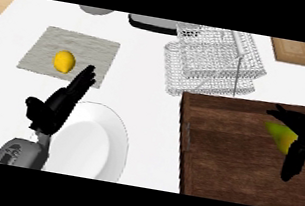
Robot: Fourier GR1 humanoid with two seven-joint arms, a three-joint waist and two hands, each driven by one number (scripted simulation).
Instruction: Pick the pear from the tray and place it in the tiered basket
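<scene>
A yellow-green pear (279, 134) lies on the dark wooden tray (229, 158) near its right edge. My right hand (302, 131) arches over it with curled fingers and thumb round the fruit, hiding most of it. The white wire tiered basket (215, 62) stands beyond the tray at the back of the counter. My left hand (58, 102) rests open at the left, fingers straight and pointing away, above the rim of a white plate (97, 141).
A yellow lemon (64, 61) sits on a grey mat (50, 40) at the left. A wooden board (293, 51) lies at the back right. A grey bowl (96, 10) and a dark-rimmed dish (152, 24) sit along the back edge.
</scene>
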